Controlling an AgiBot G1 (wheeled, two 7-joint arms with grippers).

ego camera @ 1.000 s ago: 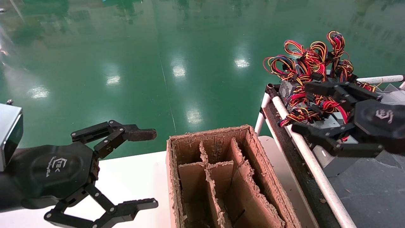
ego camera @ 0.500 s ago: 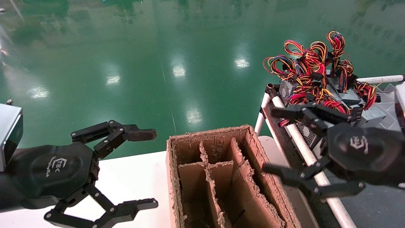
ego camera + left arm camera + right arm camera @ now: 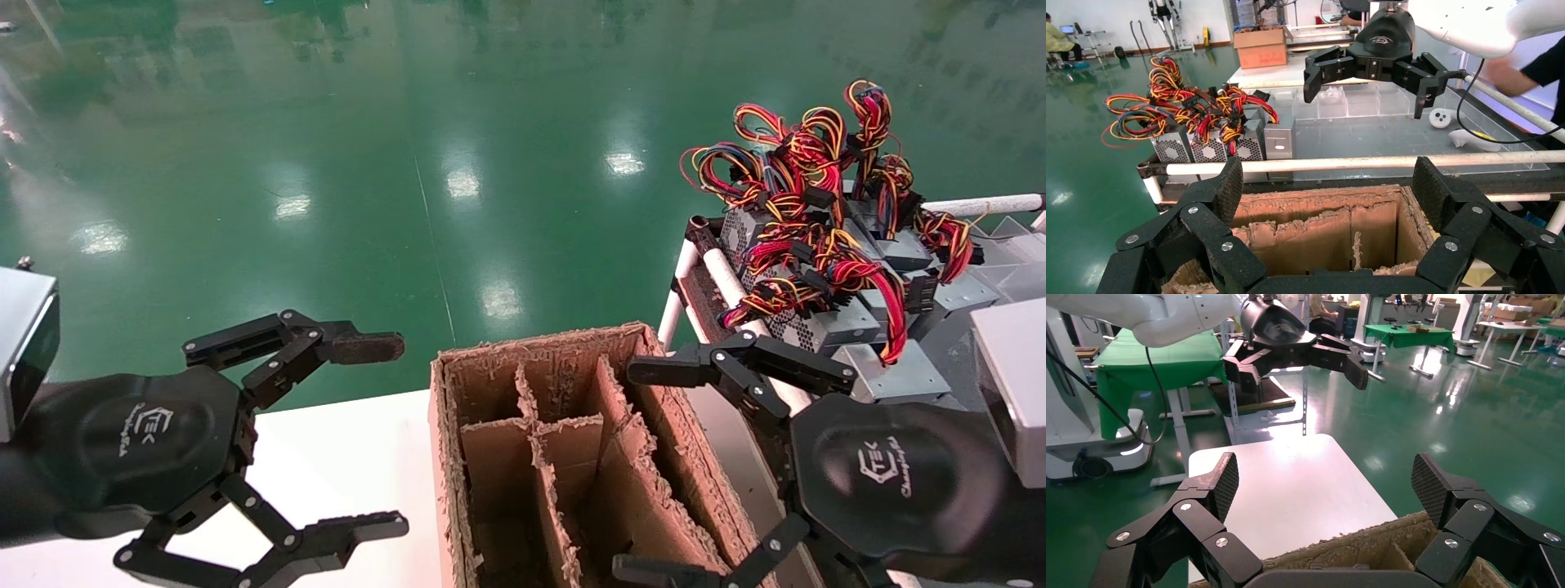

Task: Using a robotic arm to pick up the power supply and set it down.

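right gripper [image 3: 645,469] spread wide, empty, over the cardboard box's [image 3: 523,363] right edge | left gripper [image 3: 384,437] spread, over the table's [image 3: 343,457] left edge | power supply [image 3: 887,371] on the cart [image 3: 739,282], apart

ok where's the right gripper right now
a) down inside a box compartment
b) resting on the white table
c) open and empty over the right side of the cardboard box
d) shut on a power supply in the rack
c: the right gripper is spread wide with nothing between its fingers, above the right wall of the cardboard box, clear of the power supplies.
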